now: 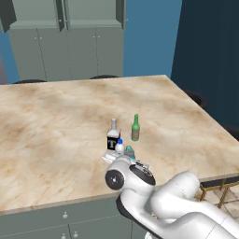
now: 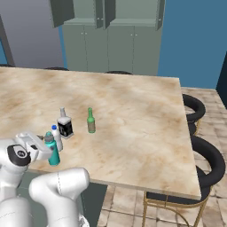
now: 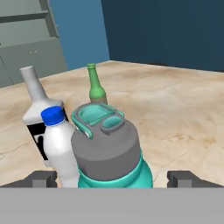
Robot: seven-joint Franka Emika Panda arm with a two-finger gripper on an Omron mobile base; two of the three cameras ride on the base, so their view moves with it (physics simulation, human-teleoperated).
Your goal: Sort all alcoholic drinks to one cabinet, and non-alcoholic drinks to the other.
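Observation:
Four bottles stand close together near the counter's front edge. The fat teal bottle [image 3: 111, 162] with a grey cap fills the middle of the hand view, between the fingertips [image 3: 184, 178] of my open gripper [image 3: 113, 178], which do not touch it. It also appears as the teal bottle [image 2: 52, 152] just ahead of the hand. The white blue-capped bottle [image 3: 59, 146] stands touching or nearly touching its left side. Behind them are the square black-labelled bottle [image 3: 36, 118] and, apart to the right, the slim green glass bottle [image 3: 96, 87].
The marble counter [image 1: 56, 121] stretches wide to the left and back. Grey-green cabinets [image 1: 65, 46] with open upper doors stand against the far wall. Black stools [image 2: 208, 164] line the counter's right side.

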